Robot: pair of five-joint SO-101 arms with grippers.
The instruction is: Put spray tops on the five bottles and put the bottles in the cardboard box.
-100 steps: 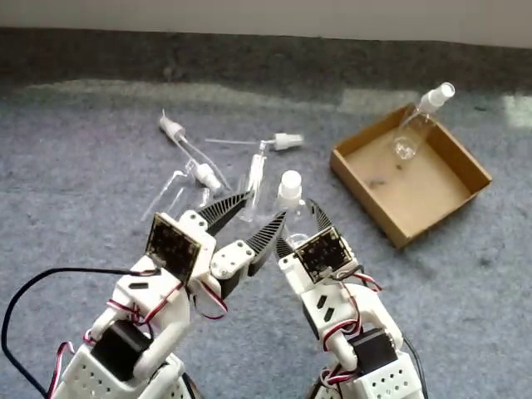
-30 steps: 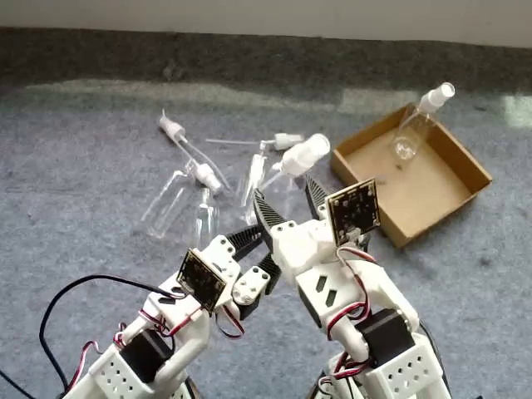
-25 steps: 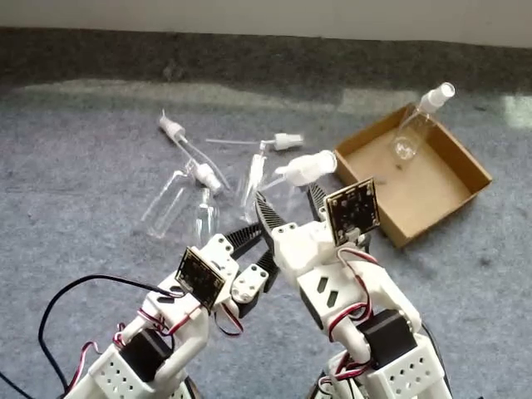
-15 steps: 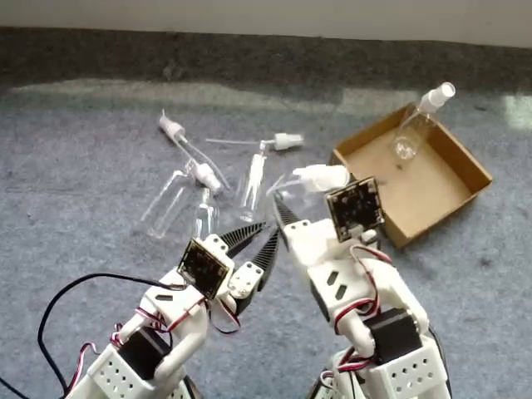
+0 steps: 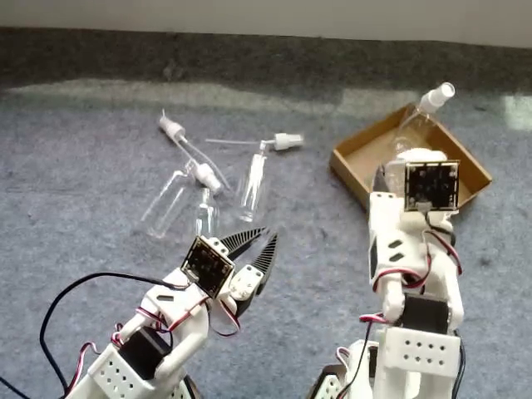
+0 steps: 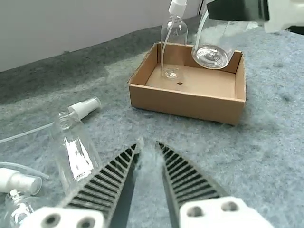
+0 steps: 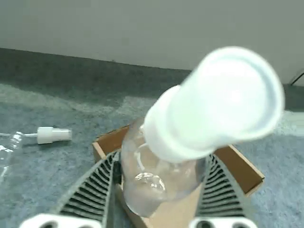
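we count five bottles and five tops, one box, two grippers.

one bottle [image 5: 413,125] stands upright inside the box [image 5: 366,137] with a white top [image 5: 440,93] fitted. the held bottle [image 7: 152,190] hangs over the box, its base toward the box floor. the right gripper [image 7: 161,166] is clamped on its body, one ribbed black finger [image 7: 90,190] on each side. this bottle is clear, with round shoulders and a thick glassy base. it carries a broad white fitted top [image 7: 218,104], and a thin tube shows inside.

three bare bottles [image 5: 253,177] lie on the carpet [image 5: 100,274], well apart from the box and to its left in the high view. all three are clear and lie on their sides with open necks. three loose tops [image 5: 287,141] lie among them, each white with a thin tube. one lies between the nearest bare bottle and the box, and the other two lie farther from the box.

the left gripper [image 6: 148,147] sits low over the carpet, well apart from the box and just beside the bare bottles. its fingers are a narrow gap apart with nothing between them.
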